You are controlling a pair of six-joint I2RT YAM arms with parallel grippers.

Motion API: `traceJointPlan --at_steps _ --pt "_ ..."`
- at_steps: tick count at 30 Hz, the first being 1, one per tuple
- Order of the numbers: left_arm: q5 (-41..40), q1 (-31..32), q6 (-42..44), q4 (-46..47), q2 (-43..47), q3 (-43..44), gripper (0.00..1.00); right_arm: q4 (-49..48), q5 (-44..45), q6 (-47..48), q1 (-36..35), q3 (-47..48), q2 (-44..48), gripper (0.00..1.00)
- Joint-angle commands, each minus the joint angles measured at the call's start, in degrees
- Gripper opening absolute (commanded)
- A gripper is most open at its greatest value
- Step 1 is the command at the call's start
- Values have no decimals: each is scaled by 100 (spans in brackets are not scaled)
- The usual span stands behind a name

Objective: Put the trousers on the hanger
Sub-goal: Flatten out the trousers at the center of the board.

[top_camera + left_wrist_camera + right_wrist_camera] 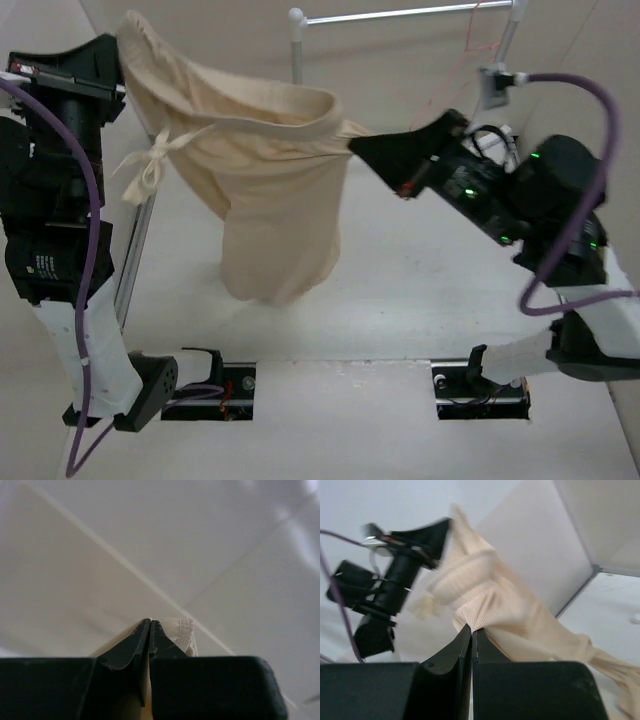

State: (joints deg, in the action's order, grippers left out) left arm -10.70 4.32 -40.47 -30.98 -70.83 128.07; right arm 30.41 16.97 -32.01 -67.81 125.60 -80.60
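Arm bases sit at the near table [420,300] edge, with both arms raised. The trousers [270,190] hang in the air between the two grippers, stretched by the waistband. The legs hang down and the lower end is at or near the table top; contact is unclear. A drawstring bow [150,165] dangles on the left side.

The left gripper [120,45] has its fingers pinched together on the waistband's left end; the left wrist view shows a bit of cloth [180,632] just past the tips [150,622]. The right gripper [352,143] is clamped on the right end, with fabric [495,600] bunched at its tips [471,627].

Far back, the pink-red hanger [466,42] hangs on the white rack [400,14], beyond the right gripper and apart from the trousers.
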Motion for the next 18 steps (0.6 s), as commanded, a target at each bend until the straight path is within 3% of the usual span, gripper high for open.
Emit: traceJointPlan --at_steps 1,3,5,8,10,12,13,14,16,17,18 --pt "367 1124 214 248 -765 660 0 -456 841 -410 263 -1840 1271 6" --pt "393 2019 346 880 -801 -443 0 -318 1288 -926 771 -3471 2349 6" --pt "384 2803 452 1408 -941 -1508 1 -55 1492 -1254 1089 -4321 2951 6" --pt "262 4032 365 2190 -1755 -2749 2 1033 1607 -2315 2509 -6208 4259 4" --pt "95 4448 338 2394 -2336 -2875 5 1473 1459 -2659 3326 -6887 4630 4" --pt "-54 4879 242 2326 -3405 -2622 20 1617 838 -2749 4877 -7896 4999 3" --pt "-55 4907 241 2307 -3472 -2603 21 1608 764 -2741 5018 -7980 5019 3" --pt "-64 4995 215 2177 -3708 -2525 31 1547 424 -2662 5724 -8355 5106 6" --pt "-195 4987 136 2000 -3493 -2890 39 1372 -148 -2181 6990 -8840 5107 17" --pt "-352 4856 110 2060 -3021 -3511 40 1249 -63 -2030 7084 -8929 4959 36" --pt "-450 4663 75 2079 -2511 -4152 41 1204 51 -2020 6971 -8921 4853 48"
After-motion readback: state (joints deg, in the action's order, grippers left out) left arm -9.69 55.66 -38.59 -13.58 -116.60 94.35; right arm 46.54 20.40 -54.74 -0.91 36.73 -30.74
